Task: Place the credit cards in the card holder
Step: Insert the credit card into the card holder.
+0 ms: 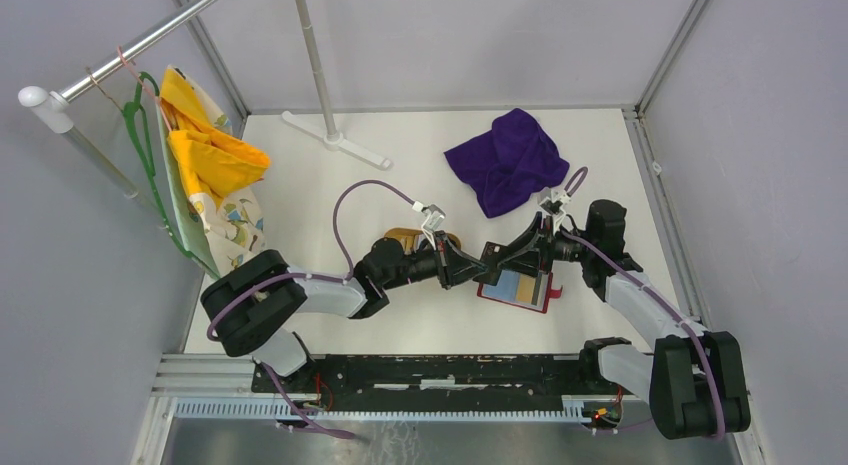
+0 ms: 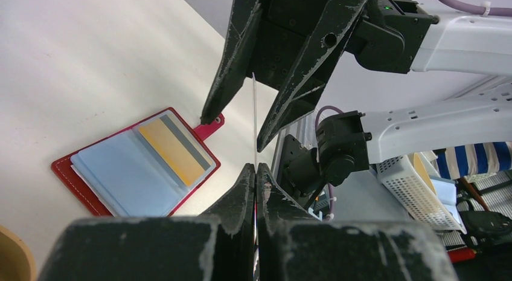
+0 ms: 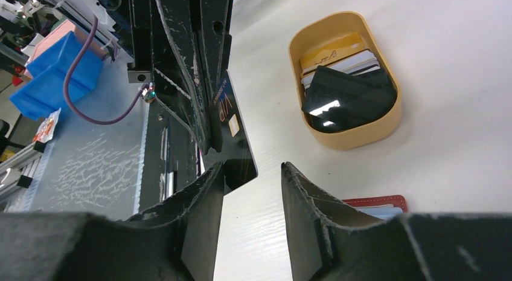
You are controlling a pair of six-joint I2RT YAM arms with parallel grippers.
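So, nearest: left gripper [image 2: 255, 170] pinched tight on a black credit card [image 2: 255, 112], held flat, with right gripper [image 2: 236, 132] fingers parted around it. Just below, on the white table [image 2: 72, 63]: red card holder [image 2: 64, 168] lying open, yellow card in a sleeve. Off to the left, tan tray [image 3: 356, 139] holding more cards [image 3: 350, 93]. Further back, purple cloth [image 1: 507, 160], then plain grey walls [image 1: 450, 35].
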